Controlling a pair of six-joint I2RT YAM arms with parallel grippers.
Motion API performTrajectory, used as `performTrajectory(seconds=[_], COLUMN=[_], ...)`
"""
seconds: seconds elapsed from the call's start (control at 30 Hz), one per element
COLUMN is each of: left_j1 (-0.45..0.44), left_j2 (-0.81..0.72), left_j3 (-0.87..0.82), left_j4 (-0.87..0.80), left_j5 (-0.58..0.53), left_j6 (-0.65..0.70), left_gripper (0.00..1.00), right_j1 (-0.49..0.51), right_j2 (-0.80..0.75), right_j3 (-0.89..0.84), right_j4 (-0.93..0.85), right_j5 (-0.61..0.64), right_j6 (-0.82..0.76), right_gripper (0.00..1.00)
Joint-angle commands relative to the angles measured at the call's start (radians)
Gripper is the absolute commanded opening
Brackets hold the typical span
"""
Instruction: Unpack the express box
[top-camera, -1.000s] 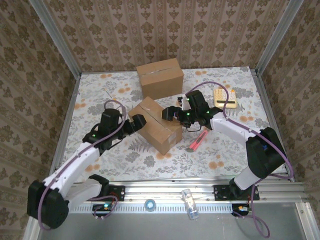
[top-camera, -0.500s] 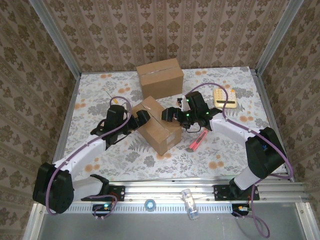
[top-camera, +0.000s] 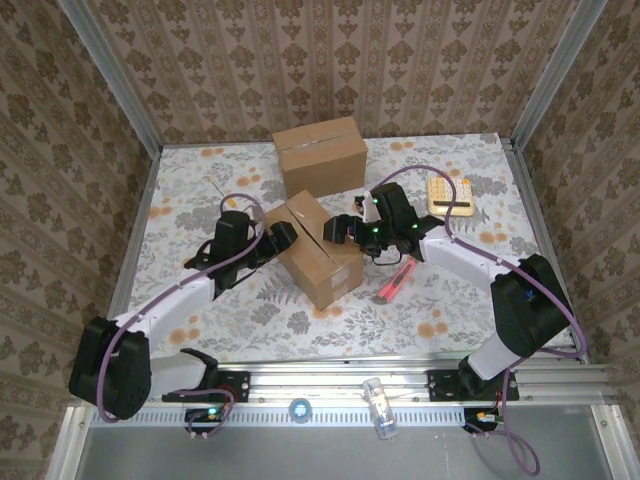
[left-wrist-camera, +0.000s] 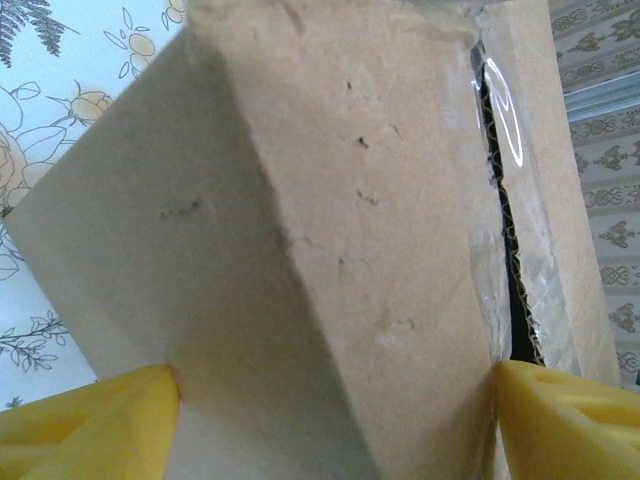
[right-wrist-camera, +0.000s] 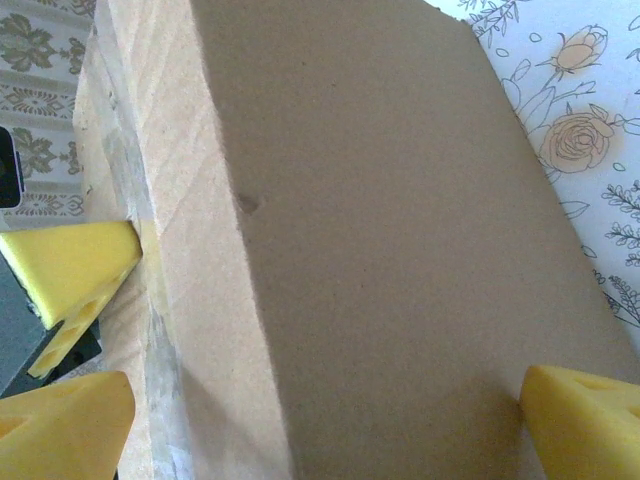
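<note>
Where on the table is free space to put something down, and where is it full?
Free: the far left corner of the table, between far box and left rail; the strip before the near box. Crowded: the middle, where left claw and right claw flank that box; the right, with calculator and red tool.

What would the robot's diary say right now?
task: unpack box | near box: flaps down | left jaws: astride it | right jaws: astride it
</note>
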Motion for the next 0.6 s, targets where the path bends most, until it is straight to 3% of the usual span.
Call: performTrajectory(seconds=[0.0,0.13,0.37,0.57], left_j1=[0.0,0.001,0.001,0.001], left_j2=[0.029,0.028,0.031,0.038], left_j3=[-0.039,-0.043,-0.035,-0.033], left_j4=[0.017,0.022,0.027,0.037], left_j5=[0.016,0.019,0.029,0.038], left_j6=[-0.013,-0.016,-0.013,-0.016], left_gripper=[0.79,0.81,0.82,0.82], right_j1=[0.009,0.023,0.098,0.196], right_j2=[-0.009,-0.013,-0.002,0.071], right_j3=[0.036,0.105,0.302,0.453], right_j4=[-0.079,-0.222,-0.54,-0.703], right_j5=[0.035,0.119,0.388,0.608], right_j6=[-0.051,-0.147,-0.349,-0.459], right_gripper=[1.0,1.0,1.0,1.0])
